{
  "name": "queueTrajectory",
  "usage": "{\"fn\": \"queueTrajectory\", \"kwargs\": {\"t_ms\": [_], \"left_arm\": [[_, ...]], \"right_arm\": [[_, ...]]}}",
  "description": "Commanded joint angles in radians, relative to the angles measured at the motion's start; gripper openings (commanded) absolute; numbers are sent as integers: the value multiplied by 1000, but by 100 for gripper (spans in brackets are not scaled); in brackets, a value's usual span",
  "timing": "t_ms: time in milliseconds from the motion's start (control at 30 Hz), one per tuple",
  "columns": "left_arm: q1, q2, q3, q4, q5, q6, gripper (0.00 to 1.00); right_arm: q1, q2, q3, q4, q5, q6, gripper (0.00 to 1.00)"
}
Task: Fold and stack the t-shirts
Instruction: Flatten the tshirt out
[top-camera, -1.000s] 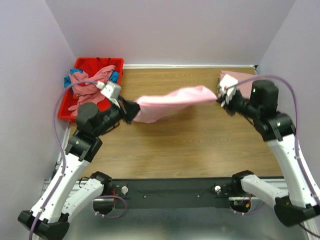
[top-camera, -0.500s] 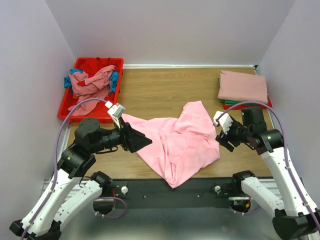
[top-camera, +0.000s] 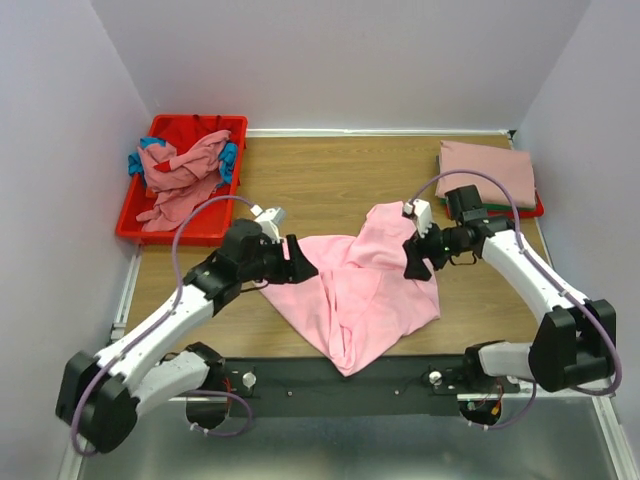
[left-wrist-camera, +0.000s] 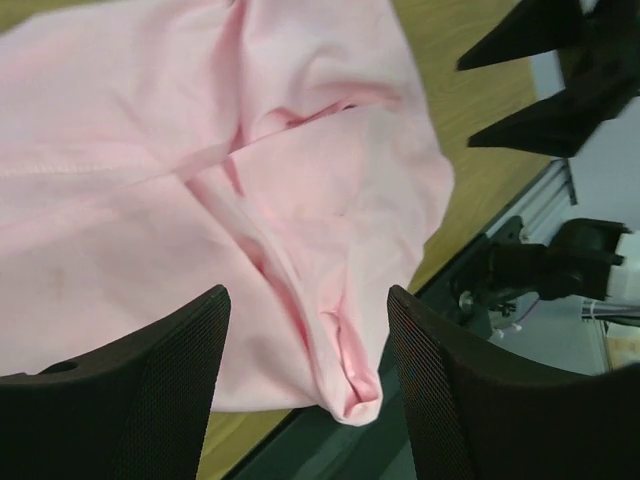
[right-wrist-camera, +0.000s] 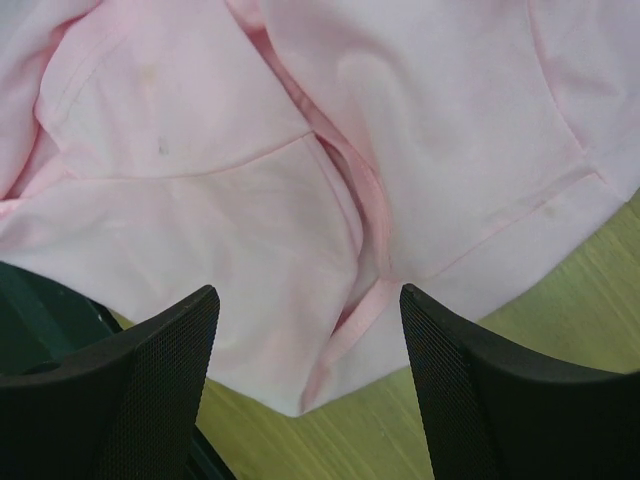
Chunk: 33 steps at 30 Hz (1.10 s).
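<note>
**Left gripper (top-camera: 298, 263) and right gripper (top-camera: 413, 262) open and empty, pink shirt (top-camera: 350, 290) between them**

On the table (top-camera: 330, 180) the shirt lies rumpled, not yet folded. Its long axis runs from the far right down to a tip over the near edge. The folded stack (top-camera: 487, 172) sits far right, well apart. Each gripper hovers at its own side of the cloth, and neither looks clearly nearer.

Overhead view, wrist views close over t-shirt (top-camera: 350, 290)
</note>
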Motion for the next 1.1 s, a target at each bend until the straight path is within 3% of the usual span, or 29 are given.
{"fn": "queueTrajectory", "kwargs": {"t_ms": [0,367,667,833,933,1000,1033,1067], "left_arm": [[-10,138,-53,155,-52,-65,70],[-136,419,74,125,-265,-44,67],[-204,482,74,88,-314,-45,66],[-230,504,54,98,-314,-51,65],[-231,533,57,112,-302,-45,56],[-234,549,62,115,-297,-44,43],[-234,550,54,123,-288,-44,32],[-234,550,54,123,-284,-44,29]], "right_arm": [[-14,40,22,119,-34,101,80],[-114,181,68,241,34,241,78],[-115,491,257,239,47,298,59],[-114,540,261,242,89,289,54],[-115,565,258,247,87,290,45],[-114,579,261,245,84,298,38],[-115,579,267,245,83,296,30],[-115,579,269,245,84,296,25]]}}
